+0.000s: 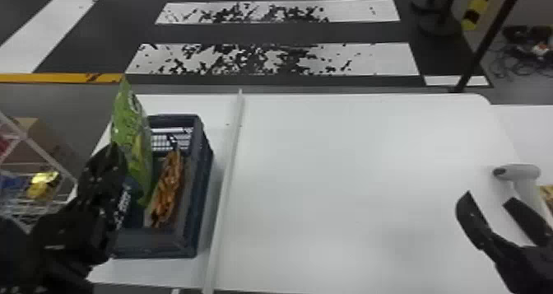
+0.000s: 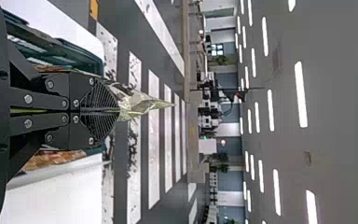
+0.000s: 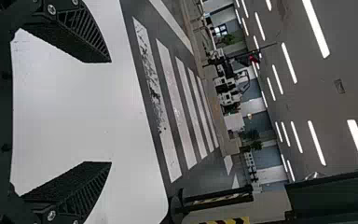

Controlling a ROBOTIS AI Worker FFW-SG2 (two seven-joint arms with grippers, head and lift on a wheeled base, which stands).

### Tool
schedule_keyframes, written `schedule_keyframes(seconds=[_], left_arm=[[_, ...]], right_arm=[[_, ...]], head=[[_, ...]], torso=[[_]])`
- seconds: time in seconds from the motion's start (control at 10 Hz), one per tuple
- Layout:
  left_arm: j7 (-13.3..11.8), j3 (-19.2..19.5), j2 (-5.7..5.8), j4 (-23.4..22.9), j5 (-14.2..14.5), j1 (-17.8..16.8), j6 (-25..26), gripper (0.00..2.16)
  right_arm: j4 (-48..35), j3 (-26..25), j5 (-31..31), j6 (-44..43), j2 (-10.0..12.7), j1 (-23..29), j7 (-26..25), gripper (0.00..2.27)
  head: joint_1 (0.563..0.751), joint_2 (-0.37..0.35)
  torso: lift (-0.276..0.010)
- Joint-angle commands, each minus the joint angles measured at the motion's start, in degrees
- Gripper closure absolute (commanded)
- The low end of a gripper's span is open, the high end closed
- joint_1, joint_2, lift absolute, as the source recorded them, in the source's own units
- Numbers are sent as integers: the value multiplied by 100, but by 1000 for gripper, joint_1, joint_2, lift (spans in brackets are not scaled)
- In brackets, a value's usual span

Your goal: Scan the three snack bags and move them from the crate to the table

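So the left gripper (image 1: 116, 149) has its two flat black fingers clamped on the green snack bag (image 1: 132, 136), pinched tight with the bag's crinkly, shiny end poking out past the tips in the left wrist view. In the head view the bag's upright with a slight lean, partly above the crate (image 1: 152, 242). Right gripper (image 1: 487, 199) is over the table (image 1: 329, 169), fingers spread wide with nothing between them; you can see the ridged, tapered shape in the right wrist view. A pale handheld scanner (image 1: 519, 172) is near its tips.

The crate is dark blue-grey plastic, boxy, with a slotted grid in the far wall. Inside there's a snack bag with an orange-brown front (image 1: 168, 190), plus a dark packet with white lettering (image 1: 122, 204) over by the left gripper. The green one's got dark printing on it too, but I can't make the words out. Table's smooth and white, rounded far corner, with a raised pale strip (image 1: 226, 178) beside the crate.
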Motion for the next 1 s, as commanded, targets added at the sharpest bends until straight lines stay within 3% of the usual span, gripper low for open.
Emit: schedule_keyframes(seconds=[0.0,0.1,0.2,0.5,0.7,0.9], left_arm=[[-226,2,-30,-479,310,59,51,1868],[-543,-16,-30,-954,521,67,771,1868],[-903,-112,-30,-1367,635,103,1088,1872],[-1483,-877,-4,-2017,626,67,1844,1872],[-1536,-1536,93,-1833,468,-144,2213,1872],[-1536,-2283,119,-1182,169,-583,2494,1872]], right_arm=[[-30,-49,-1,3,26,-9,0,110],[-74,-111,-1,3,44,0,0,110],[-109,-181,-45,21,44,0,0,110],[-188,-331,-159,56,61,0,0,110],[-188,-357,-159,56,61,9,0,110],[-188,-366,-159,56,61,0,0,110]], head=[[695,58],[695,5],[695,-38],[695,-195],[695,-294],[695,-350]], torso=[[-62],[-62],[-62],[-62],[-62],[-62]])
